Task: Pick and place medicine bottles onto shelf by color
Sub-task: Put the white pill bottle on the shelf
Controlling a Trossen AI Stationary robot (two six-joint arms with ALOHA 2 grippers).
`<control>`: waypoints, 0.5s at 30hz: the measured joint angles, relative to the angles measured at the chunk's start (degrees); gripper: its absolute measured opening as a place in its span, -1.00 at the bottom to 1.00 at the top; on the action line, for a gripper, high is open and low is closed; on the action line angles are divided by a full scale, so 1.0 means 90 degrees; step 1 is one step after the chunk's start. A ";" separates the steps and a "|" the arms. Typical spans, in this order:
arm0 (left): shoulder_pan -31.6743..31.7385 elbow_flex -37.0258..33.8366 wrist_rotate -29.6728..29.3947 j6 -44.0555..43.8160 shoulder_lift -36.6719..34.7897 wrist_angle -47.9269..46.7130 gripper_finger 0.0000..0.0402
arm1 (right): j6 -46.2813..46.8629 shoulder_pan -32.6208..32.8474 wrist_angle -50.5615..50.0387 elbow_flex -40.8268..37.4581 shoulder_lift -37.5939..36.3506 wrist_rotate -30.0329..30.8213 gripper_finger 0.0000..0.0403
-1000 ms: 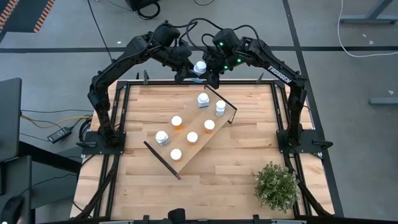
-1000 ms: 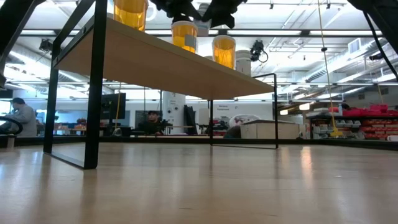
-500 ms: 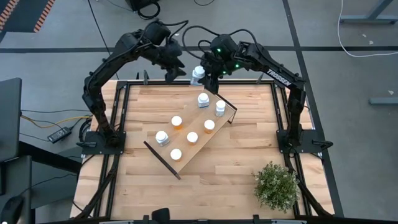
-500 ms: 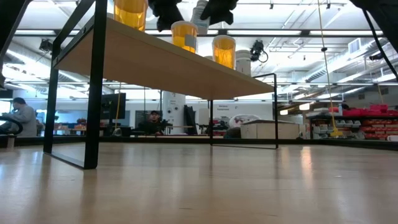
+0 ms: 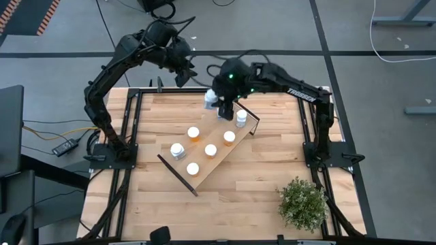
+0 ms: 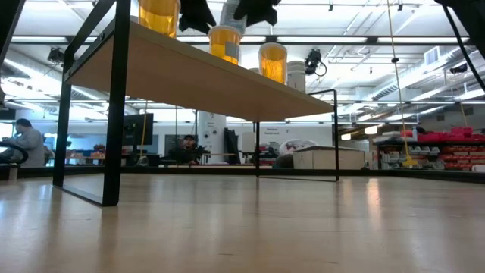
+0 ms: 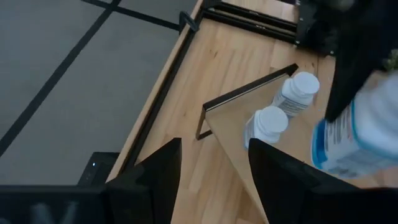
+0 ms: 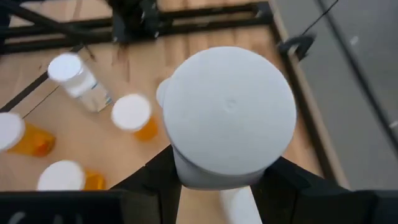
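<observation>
The shelf (image 5: 216, 158) is a light-wood board lying slantwise on the table, standing on its dark end panels (image 6: 114, 106). On it stand orange bottles (image 5: 193, 133) (image 5: 210, 150) (image 5: 229, 137) and white ones (image 5: 177, 150) (image 5: 241, 118). My right gripper (image 5: 219, 103) is shut on a white-capped white bottle (image 8: 229, 115) above the shelf's far end. My left gripper (image 5: 182, 70) is open and empty, high over the table's far edge, left of the right gripper. My right gripper pinches the white bottle's body just under the cap (image 8: 186, 177) between its two fingers. The fingers (image 8: 281, 182) slant down from above. The bottle stands about upright in the hold, cap up toward the wrist, lifted clear above the shelf; its labelled side shows in the left wrist view (image 7: 351, 140).
A small potted plant (image 5: 302, 203) stands at the table's near right corner. The black frame rails (image 5: 139, 102) run along the table's edges. Two white bottles (image 7: 268, 124) (image 7: 297, 91) stand at the shelf's far end under the held bottle. People sit in the room behind (image 6: 30, 140).
My left gripper has drawn back from the white bottle, up and toward the table's far left. My right gripper has carried the bottle from beyond the far edge toward the near side and a little left, over the shelf's far end.
</observation>
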 joint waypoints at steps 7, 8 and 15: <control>-0.0042 0.0000 -0.0023 -0.0678 -0.0298 -0.0054 -0.05 | 0.0548 0.0244 0.0195 -0.0967 0.0010 0.0005 -0.18; -0.0071 0.0000 -0.0026 -0.0791 -0.0356 -0.0057 -0.06 | 0.0600 0.0288 0.0305 -0.1081 0.0010 0.0006 -0.18; -0.0386 0.0002 -0.0362 -0.1390 -0.0650 -0.0197 -0.13 | 0.0629 0.0658 0.0949 -0.1813 0.0010 0.0005 -0.17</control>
